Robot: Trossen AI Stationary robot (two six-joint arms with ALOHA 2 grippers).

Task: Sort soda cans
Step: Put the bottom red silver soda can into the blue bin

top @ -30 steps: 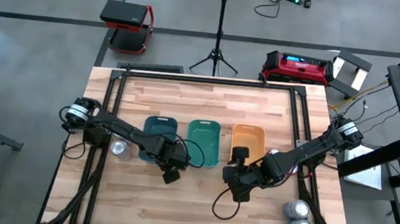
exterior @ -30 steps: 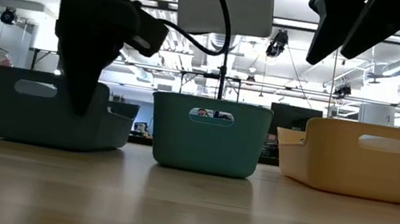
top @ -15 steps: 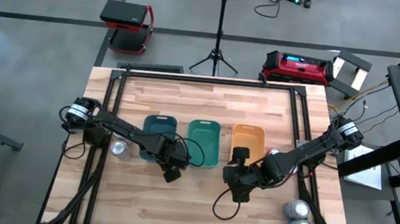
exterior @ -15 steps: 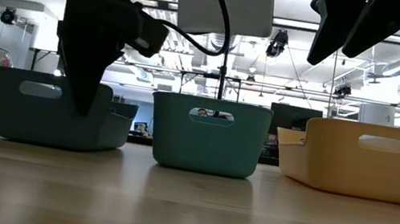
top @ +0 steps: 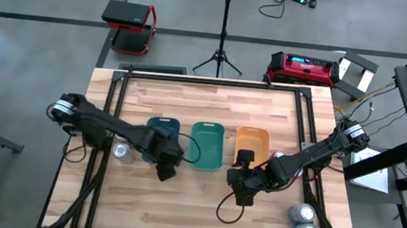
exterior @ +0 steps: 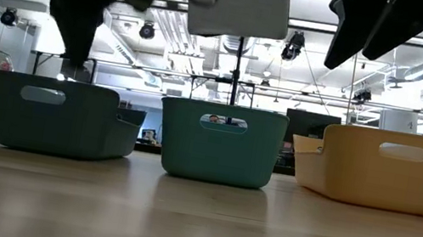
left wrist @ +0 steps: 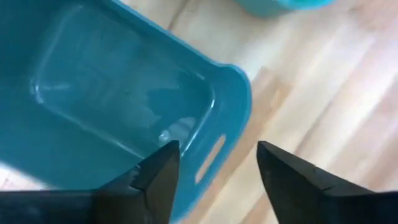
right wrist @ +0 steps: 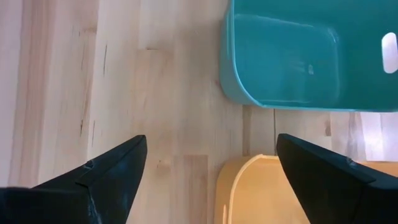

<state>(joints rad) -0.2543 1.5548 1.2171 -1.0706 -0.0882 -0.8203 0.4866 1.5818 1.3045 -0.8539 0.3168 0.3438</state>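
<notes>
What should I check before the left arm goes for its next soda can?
1. Left tool empty, fingers apart: ok.
2. Teal tray empty inside: ok.
3. Soda can beside the teal tray standing upright: ok.
4. Right tool empty, fingers apart, hanging near the orange tray: ok.
5. Green tray contents: none, ok.
6. Two cans at the right front table edge upright: ok.
</notes>
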